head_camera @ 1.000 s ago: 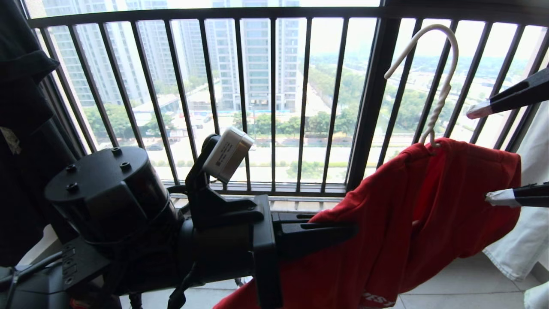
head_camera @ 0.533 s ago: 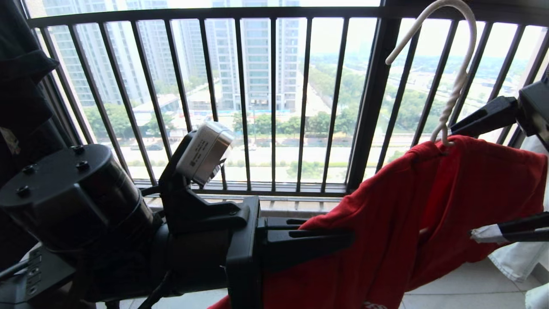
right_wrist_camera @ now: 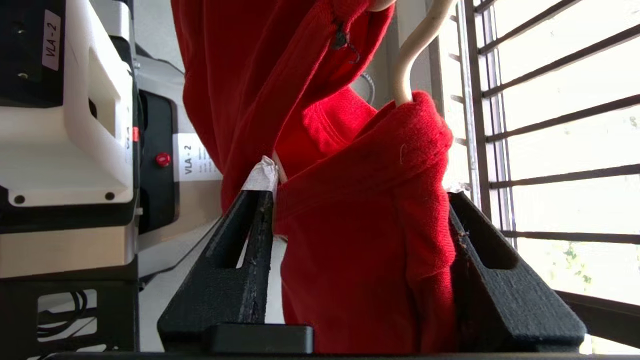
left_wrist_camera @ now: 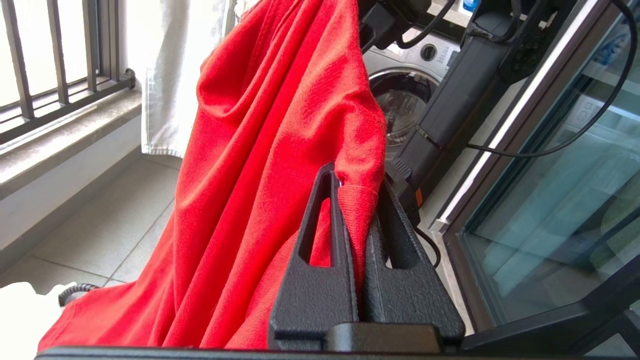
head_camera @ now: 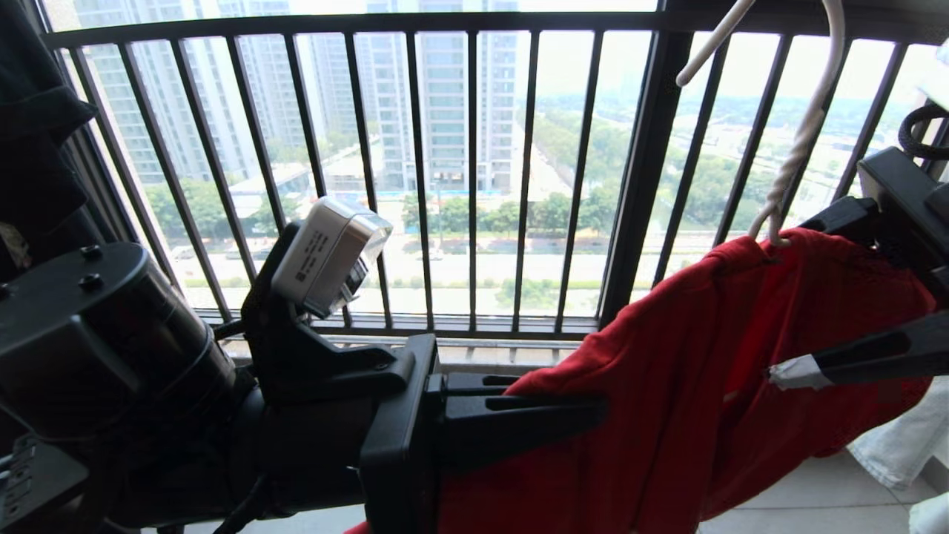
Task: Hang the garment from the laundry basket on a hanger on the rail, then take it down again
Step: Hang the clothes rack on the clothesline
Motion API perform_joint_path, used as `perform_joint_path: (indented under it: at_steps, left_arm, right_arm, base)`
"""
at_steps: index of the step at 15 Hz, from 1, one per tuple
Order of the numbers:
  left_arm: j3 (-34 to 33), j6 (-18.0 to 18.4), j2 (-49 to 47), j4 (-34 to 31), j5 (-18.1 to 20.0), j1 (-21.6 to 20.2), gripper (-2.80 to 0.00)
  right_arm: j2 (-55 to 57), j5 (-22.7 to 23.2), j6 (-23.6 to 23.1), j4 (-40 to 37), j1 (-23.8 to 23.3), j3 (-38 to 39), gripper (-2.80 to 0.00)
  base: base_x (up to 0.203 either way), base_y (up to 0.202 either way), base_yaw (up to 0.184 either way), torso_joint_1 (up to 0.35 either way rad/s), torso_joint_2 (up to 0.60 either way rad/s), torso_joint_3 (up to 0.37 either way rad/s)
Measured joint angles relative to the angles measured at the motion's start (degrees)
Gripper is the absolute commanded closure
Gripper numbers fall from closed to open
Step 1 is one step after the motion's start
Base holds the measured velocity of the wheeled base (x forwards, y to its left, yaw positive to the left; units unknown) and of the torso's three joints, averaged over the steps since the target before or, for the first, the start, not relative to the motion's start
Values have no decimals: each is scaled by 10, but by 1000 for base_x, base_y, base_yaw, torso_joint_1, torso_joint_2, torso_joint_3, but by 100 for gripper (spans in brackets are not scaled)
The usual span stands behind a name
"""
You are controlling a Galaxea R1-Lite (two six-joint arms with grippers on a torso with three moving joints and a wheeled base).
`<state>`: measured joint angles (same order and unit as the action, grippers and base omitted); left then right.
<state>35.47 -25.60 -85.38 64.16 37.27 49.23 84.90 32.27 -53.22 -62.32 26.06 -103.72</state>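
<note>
Red fabric of the garment [head_camera: 667,386] fills the right half of the head view, draped over the hanger [head_camera: 797,141], whose twisted white neck rises from the collar and whose hook runs out past the top edge; what the hook rests on cannot be seen. The left pincer [left_wrist_camera: 357,200] reaches in from the lower left; its two black fingers [left_wrist_camera: 320,260] are pressed together on a fold of the garment's hem, pinching the cloth, as the left wrist view shows clearly; from that pinch the fabric stretches up and to the right toward the hanger. The right pincer [right_wrist_camera: 360,200] comes in from the right edge at shoulder level of the garment; its fingers stand part-way spread on either side of a bunched shoulder of the cloth, the white-taped fingertip [right_wrist_camera: 262,175] touching the fabric on one side and the other finger lying against it on the far side; the white wire of the hanger emerges from the cloth just beyond those tips. Behind everything runs the dark barred window railing [head_camera: 415,178], with tower blocks beyond it; a black T-shirt [head_camera: 37,133] hangs at the far left, and a white cloth [head_camera: 901,445] hangs at the lower right, just behind the garment. A washing machine [left_wrist_camera: 405,95] shows past the garment in the left wrist view.
</note>
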Motion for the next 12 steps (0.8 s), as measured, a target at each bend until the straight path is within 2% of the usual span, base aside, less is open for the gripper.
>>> perform_joint_path:
  at_steps: [5,8,12]
  left_arm:
    - [10,-9,11,0,-3,-5,0]
    - [20,-17,19,0,-4,-16,0]
    - [47,-35,25,7,-12,-30,0]
  right_arm:
    - [8,0,37,-1,4,-14,0]
    - [10,-1,76,1,25,-21,0]
    - [11,3,79,0,47,-20,0]
  base:
    - [0,0,0,0,0,0]
    - [0,0,0,0,0,0]
    - [0,0,0,0,0,0]
